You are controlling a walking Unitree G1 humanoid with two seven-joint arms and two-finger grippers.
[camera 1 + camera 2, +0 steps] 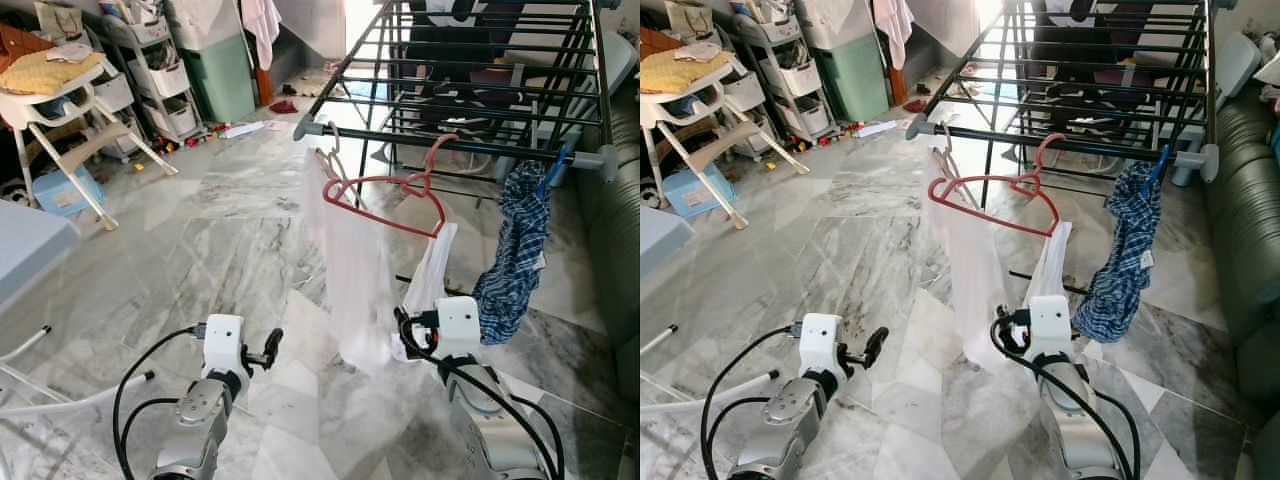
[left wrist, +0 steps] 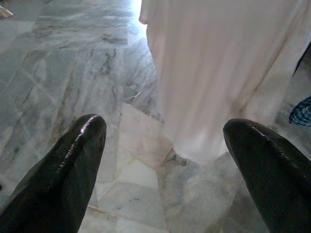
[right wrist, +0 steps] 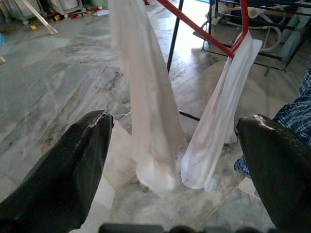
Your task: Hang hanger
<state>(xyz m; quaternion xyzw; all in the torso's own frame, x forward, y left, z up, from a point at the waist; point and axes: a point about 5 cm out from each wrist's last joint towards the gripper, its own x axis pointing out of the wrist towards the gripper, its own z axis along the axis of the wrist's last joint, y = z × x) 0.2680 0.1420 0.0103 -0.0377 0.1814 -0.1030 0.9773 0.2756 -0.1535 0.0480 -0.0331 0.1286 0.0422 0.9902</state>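
A red hanger [image 1: 385, 190] hangs by its hook from the front rail of the black drying rack [image 1: 450, 145], tilted, with a white garment [image 1: 355, 275] hanging from its right end and another on a pale hanger beside it. My right gripper [image 3: 177, 160] is open, low and just in front of the garments' lower ends [image 3: 194, 160], holding nothing. My left gripper [image 2: 165, 160] is open too, off to the garments' left above the marble floor, with empty space between its black fingers [image 2: 73, 160].
A blue checked cloth [image 1: 515, 250] hangs at the rail's right end on a blue hanger. A dark green sofa [image 1: 1245, 230] lines the right side. A white high chair [image 1: 60, 110], storage drawers [image 1: 165, 75] and scattered toys stand at the far left.
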